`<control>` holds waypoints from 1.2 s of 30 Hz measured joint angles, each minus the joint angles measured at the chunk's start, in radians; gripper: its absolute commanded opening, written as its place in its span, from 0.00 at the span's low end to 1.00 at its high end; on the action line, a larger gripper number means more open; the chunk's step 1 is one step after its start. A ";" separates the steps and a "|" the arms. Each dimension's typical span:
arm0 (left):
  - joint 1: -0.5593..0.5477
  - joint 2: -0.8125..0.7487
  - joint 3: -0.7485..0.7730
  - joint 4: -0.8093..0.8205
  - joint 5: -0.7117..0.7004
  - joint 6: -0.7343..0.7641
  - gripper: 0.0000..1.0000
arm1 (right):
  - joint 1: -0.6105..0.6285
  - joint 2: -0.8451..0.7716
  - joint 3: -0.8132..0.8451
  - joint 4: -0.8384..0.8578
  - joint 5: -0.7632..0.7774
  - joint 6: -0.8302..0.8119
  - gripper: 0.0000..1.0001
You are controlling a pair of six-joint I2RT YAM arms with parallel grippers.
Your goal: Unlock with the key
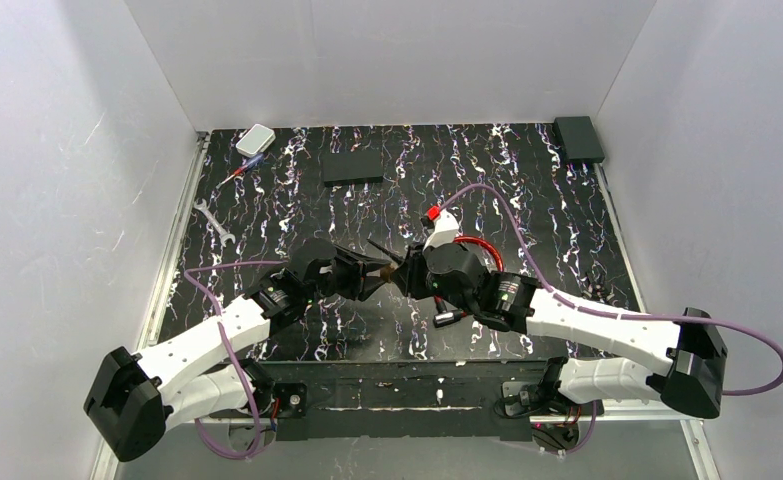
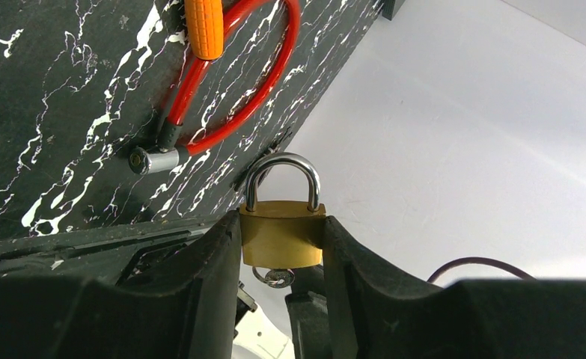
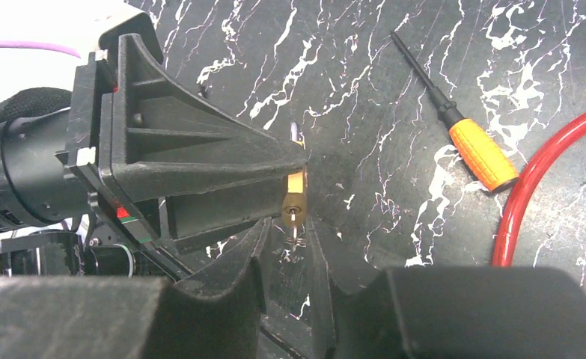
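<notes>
A small brass padlock with its steel shackle closed is held off the table; my left gripper is shut on its sides. A small silver key on a ring sticks out of the keyhole in its underside. In the right wrist view the key points towards me from the padlock. My right gripper is open, one finger on each side of the key with a little gap. From above, the two grippers meet tip to tip at mid-table.
An orange-handled screwdriver and a red cable lock lie on the black marbled table beside the right arm. Far left lie a silver wrench, a small screwdriver and a white box. Black blocks sit at the back.
</notes>
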 measured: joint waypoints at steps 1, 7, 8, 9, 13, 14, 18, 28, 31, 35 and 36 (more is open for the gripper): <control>0.000 -0.002 0.000 -0.002 0.000 0.000 0.00 | 0.000 0.004 0.000 0.000 0.000 0.002 0.30; 0.000 -0.013 0.000 -0.013 -0.001 0.000 0.00 | 0.000 0.013 -0.003 0.000 0.000 0.007 0.20; 0.000 -0.013 0.000 -0.016 -0.002 0.000 0.00 | 0.000 0.013 -0.004 0.000 0.000 0.007 0.19; 0.000 -0.014 0.000 -0.019 -0.002 0.000 0.00 | 0.000 0.013 -0.004 0.001 0.000 0.008 0.18; 0.000 -0.019 0.000 -0.026 -0.003 0.002 0.00 | 0.000 0.013 -0.010 0.004 0.001 0.012 0.07; 0.000 -0.019 0.000 -0.027 -0.004 0.003 0.00 | 0.000 0.014 -0.011 0.008 0.002 0.013 0.05; 0.000 -0.019 0.000 -0.030 -0.009 0.004 0.00 | 0.001 0.021 -0.013 0.021 0.003 0.017 0.01; 0.002 -0.019 0.000 -0.042 -0.026 0.006 0.00 | 0.001 0.045 -0.019 0.056 0.004 0.027 0.01; 0.006 -0.019 0.000 -0.039 -0.031 0.002 0.00 | 0.000 0.062 -0.023 0.087 0.016 0.045 0.01; 0.011 -0.018 -0.001 -0.044 -0.051 0.002 0.00 | -0.010 0.082 -0.025 0.111 0.024 0.098 0.01; 0.011 -0.018 -0.001 -0.044 -0.055 0.002 0.00 | -0.016 0.084 -0.029 0.119 0.020 0.113 0.01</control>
